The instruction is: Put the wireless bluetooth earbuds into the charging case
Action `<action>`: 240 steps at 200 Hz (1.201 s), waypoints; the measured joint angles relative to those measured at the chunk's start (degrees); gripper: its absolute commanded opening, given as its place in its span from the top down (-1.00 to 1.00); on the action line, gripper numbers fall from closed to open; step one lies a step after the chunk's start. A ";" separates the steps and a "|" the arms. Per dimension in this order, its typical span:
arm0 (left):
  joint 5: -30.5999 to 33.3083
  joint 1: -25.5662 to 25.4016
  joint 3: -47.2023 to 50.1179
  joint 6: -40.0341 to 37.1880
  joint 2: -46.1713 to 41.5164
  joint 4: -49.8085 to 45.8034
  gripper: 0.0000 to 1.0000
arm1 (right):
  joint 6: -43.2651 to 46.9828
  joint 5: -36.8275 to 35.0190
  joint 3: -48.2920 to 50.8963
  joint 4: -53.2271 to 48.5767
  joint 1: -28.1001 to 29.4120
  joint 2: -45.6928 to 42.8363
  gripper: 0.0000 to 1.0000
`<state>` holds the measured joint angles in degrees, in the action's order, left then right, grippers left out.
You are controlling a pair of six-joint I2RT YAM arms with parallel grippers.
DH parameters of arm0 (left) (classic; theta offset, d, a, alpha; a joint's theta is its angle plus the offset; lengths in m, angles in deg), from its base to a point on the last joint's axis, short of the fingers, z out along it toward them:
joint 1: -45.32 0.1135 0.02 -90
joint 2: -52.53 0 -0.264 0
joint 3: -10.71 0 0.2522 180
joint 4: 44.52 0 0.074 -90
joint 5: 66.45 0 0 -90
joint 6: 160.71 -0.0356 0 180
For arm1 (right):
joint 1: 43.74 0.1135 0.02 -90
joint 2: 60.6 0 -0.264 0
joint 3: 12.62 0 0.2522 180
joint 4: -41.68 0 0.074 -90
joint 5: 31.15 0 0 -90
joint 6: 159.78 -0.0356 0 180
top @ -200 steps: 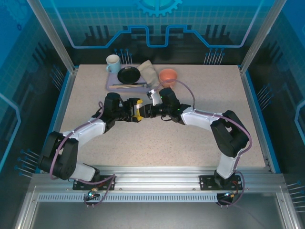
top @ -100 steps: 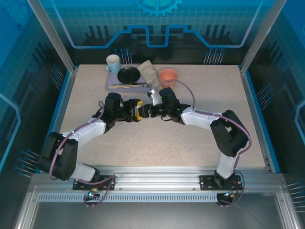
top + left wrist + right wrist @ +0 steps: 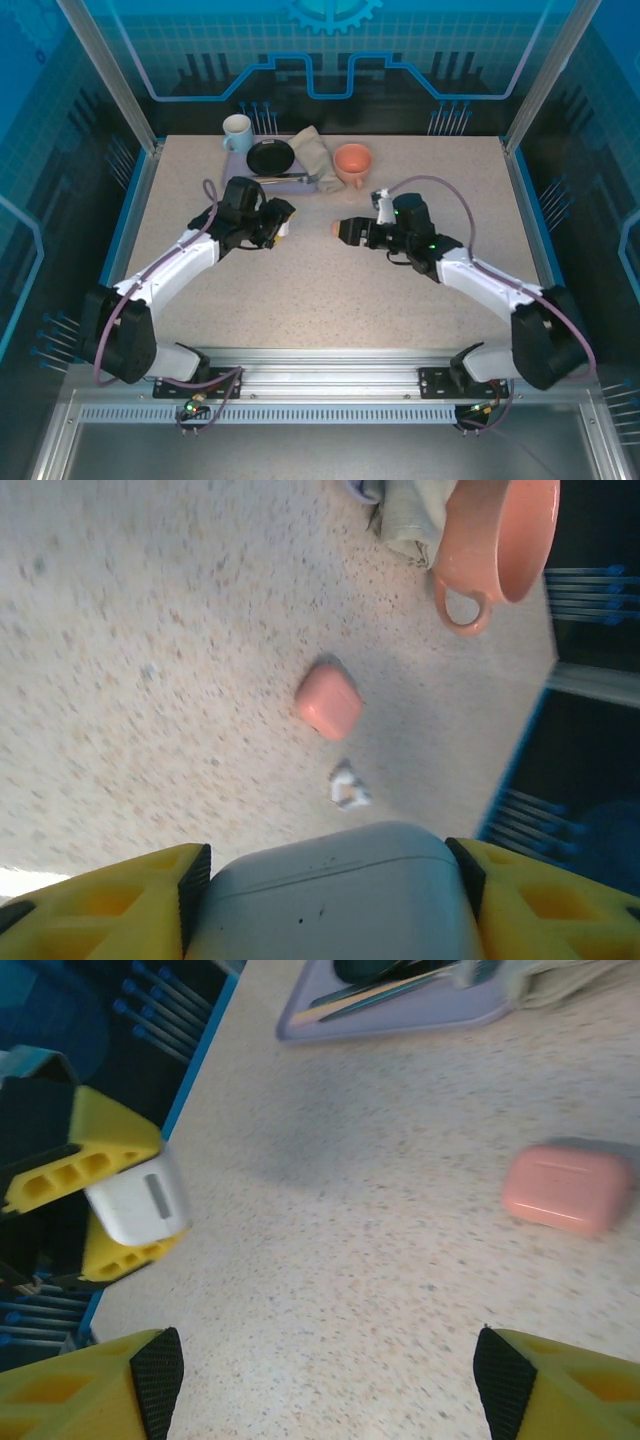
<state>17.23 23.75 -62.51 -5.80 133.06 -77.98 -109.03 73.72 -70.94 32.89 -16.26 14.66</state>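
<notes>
White case point(image 3: 325, 895) is gripped by left gripper point(image 3: 278, 222); right gripper point(image 3: 320, 1360) is held open, empty; loose white earbud point(image 3: 348, 785) is likely to be picked next.

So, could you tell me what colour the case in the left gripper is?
It is white: the charging case shows best in the right wrist view.

Left tool point(image 3: 325, 885) grips white case point(image 3: 335, 905); pink case point(image 3: 328, 698) beyond, possibly an earbud point(image 3: 349, 786) beside.

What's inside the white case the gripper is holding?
The white case is shut, clamped between the left gripper's fingers, so only its smooth outside shows. Whatever is inside is hidden, so I cannot tell if earbuds are in it.
</notes>
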 measured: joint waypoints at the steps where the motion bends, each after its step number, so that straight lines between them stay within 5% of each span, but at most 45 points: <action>1: 0.33 -0.13 -0.17 -0.42 0.09 -0.26 0.39 | -0.15 -0.39 0.28 -0.28 -0.15 -0.44 -0.61; 64: 25.92 -16.83 -9.66 -18.38 15.58 -15.17 0.42 | -5.05 -8.83 6.32 -8.39 -1.73 -10.19 -0.63; 119: 40.85 -27.85 -14.03 -19.85 27.43 -22.56 0.38 | -6.03 -10.45 6.32 -11.26 -2.03 -13.35 -0.63; 151: 45.16 -32.61 -14.75 -17.07 31.23 -25.53 0.12 | -6.01 -11.43 6.36 -12.92 -2.47 -14.10 -0.63; 179: 45.75 -32.68 -14.75 -15.34 30.88 -25.99 -0.05 | -6.29 -11.47 8.09 -14.21 -2.47 -15.56 -0.62; 207: 44.59 -29.49 -14.75 -15.13 27.98 -25.64 -0.42 | -7.91 -12.02 9.92 -16.90 -1.16 -16.11 -0.61; 230: 41.59 -24.20 -14.75 -16.63 22.34 -24.33 -0.95 | -9.77 -14.14 9.64 -19.63 5.70 -13.57 -0.61; 240: 40.28 -21.53 -14.75 -16.50 19.56 -23.47 -0.98 | -10.40 -15.45 8.76 -21.18 9.73 -11.02 -0.61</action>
<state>57.51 2.23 -77.27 -22.30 152.62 -101.46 -119.43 58.27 -62.17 11.71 -6.53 3.65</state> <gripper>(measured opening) 0.959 0.806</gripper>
